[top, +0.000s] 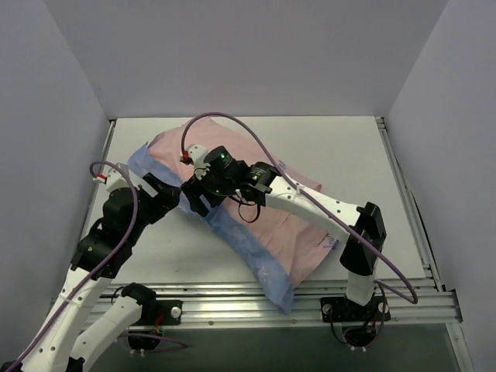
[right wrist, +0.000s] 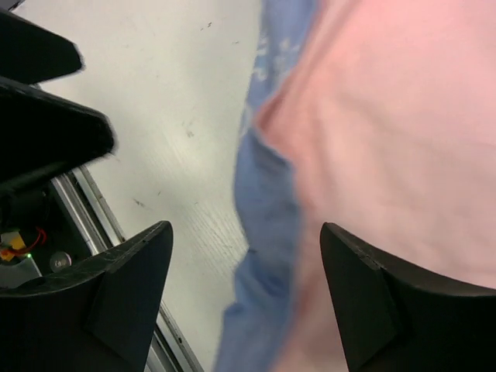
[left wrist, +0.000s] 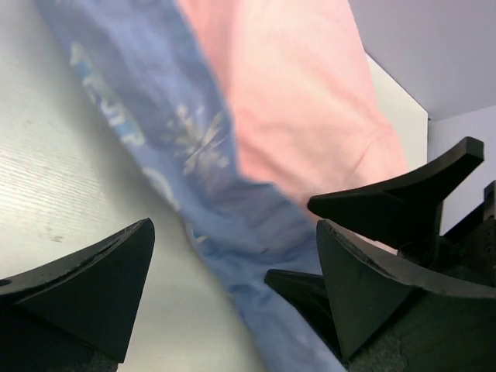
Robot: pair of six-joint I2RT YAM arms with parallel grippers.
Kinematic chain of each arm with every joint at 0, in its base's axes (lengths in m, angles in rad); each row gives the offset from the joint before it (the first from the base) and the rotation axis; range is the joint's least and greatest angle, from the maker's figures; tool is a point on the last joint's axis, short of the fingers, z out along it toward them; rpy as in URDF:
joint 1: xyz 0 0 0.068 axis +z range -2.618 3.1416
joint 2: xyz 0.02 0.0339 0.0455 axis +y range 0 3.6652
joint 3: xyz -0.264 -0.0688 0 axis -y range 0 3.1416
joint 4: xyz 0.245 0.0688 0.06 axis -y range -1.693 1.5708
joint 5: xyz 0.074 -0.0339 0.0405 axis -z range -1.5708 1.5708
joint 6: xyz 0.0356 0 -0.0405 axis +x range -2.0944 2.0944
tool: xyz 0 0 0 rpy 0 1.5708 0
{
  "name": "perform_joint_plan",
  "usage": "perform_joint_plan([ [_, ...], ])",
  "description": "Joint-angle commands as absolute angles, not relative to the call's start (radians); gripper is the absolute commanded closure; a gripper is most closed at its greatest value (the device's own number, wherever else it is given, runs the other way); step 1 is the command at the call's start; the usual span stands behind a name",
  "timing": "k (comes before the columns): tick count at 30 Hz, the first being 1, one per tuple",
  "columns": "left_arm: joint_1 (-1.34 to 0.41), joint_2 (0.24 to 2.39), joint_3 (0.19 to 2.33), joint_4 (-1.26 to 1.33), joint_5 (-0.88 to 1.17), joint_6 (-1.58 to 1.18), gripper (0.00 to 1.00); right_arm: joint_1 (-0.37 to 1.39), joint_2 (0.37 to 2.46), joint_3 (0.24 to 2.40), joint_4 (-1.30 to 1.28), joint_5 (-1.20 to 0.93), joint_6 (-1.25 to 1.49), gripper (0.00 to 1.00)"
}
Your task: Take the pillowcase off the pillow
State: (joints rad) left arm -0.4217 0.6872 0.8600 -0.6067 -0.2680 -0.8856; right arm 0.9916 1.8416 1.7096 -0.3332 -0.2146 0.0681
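The white desk [top: 341,155] carries the pillowcase [top: 298,232], which lies across it on a slant from the far left toward the near right corner. Its pale pink side faces up. Its blue border [top: 248,252] runs along the near-left side and reaches the desk's near edge. The fabric bulges somewhat, but the pillow itself does not show, and I cannot tell whether it is inside.

The right arm [top: 325,208] reaches from its base at the near right, over the pink cloth, to the left part of the pillowcase. The left arm [top: 108,232] bends in from the near left toward the same place.

Both grippers sit just beside each other over the blue border. The left gripper [left wrist: 234,226] stands wide apart, its jaws straddling the border from above with nothing clamped; bare desk lies under one jaw and blue cloth under the gap. The right gripper [right wrist: 246,229] also has its jaws parted and holds nothing; the seam where blue meets pink lies in the gap below it. Whether either one brushes the cloth cannot be told.

In the left wrist view the right gripper's black fingers [left wrist: 403,190] show close at the right, over the pink cloth. A pale snowflake print [left wrist: 194,136] marks the blue border.
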Motion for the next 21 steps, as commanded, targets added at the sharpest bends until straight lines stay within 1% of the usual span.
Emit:
perform_joint_plan([
  [1,-0.414,0.712,1.003,-0.73,-0.345,-0.786,0.06,0.98,1.751,1.778,-0.416,-0.106,0.087,0.28],
  [3,-0.414,0.736,1.046,-0.73,-0.348,-0.736,0.06,0.976,1.72,1.776,-0.429,-0.053,0.103,0.26],
  [7,-0.414,0.852,1.118,-0.684,-0.307,-0.669,0.05,0.962,1.597,1.724,-0.417,0.027,0.135,0.24],
  [9,-0.416,0.9,1.135,-0.644,-0.249,-0.651,0.05,0.934,1.559,1.646,-0.41,0.04,0.169,0.23],
  [11,-0.416,0.981,1.143,-0.569,-0.197,-0.65,0.05,0.858,1.51,1.579,-0.411,0.034,0.248,0.24],
  [14,-0.429,1.104,1.178,-0.473,-0.082,-0.658,0.05,0.764,1.416,1.365,-0.391,0.011,0.345,0.24],
  [18,-0.475,1.238,1.201,-0.393,-0.061,-0.649,0.05,0.692,1.284,1.196,-0.365,-0.017,0.403,0.24],
  [21,-0.503,1.296,1.193,-0.393,-0.054,-0.667,0.05,0.644,1.249,1.111,-0.353,-0.018,0.434,0.24],
])
